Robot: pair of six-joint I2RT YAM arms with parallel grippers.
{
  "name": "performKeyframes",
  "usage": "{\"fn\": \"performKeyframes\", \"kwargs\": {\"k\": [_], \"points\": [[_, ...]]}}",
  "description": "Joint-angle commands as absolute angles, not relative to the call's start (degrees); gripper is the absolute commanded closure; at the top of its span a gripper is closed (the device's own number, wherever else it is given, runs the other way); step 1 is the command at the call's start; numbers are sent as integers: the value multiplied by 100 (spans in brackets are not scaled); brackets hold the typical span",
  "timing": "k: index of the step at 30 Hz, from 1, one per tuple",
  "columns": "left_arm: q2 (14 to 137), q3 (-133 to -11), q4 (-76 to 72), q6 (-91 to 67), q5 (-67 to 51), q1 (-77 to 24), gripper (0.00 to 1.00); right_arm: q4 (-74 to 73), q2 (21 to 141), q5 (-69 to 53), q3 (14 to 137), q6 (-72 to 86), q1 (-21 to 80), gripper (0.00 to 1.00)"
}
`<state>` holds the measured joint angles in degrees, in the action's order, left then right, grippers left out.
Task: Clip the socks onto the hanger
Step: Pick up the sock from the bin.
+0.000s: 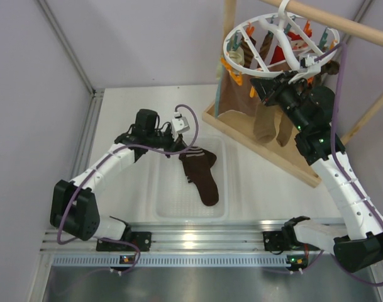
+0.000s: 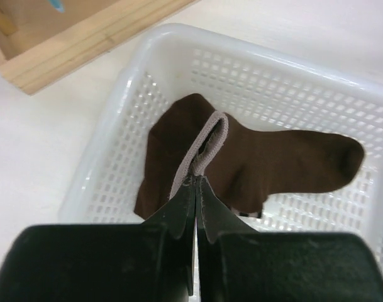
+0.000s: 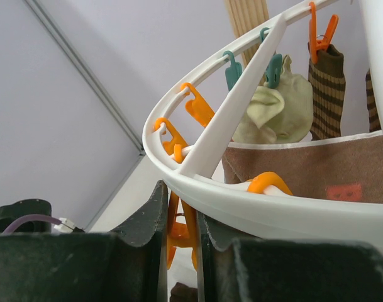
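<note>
Left gripper (image 2: 196,182) is clenched on the folded cuff of a brown sock (image 2: 285,167), whose foot lies in the white basket (image 2: 116,107). Farther off, the right gripper (image 3: 182,207) grips an orange peg (image 3: 178,236) under the hanger (image 3: 241,201) ring. Best practice: lift the cuff clear, hold it taut, and feed it squarely into the peg's mouth.

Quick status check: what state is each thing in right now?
left tool: shut on the cuff of the sock.
sock: rest of it lying in the basket.
basket: upright, holding only that sock.
right tool: shut on an orange peg below the hanger.
hanger: hanging, striped sock clipped on.
</note>
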<state>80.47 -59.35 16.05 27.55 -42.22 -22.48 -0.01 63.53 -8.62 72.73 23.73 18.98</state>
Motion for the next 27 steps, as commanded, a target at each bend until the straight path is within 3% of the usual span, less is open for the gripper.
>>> {"fn": "performKeyframes", "kwargs": {"k": [1,15,21,27], "points": [[7910,-6099,2353,2698,-4904,-2302,100,18,6346,-1055,7225,2320,1863,100],[9728,-6477,3304,2936,-4553,-2408,100,18,6416,-1046,7225,2329,1863,100],[9809,-6215,2401,2312,-4140,-2408,99,9,6460,-1046,7198,2364,1863,100],[9659,-6056,2039,2302,-3885,-2417,76,17,6495,-1063,7242,2373,1872,100]]}}
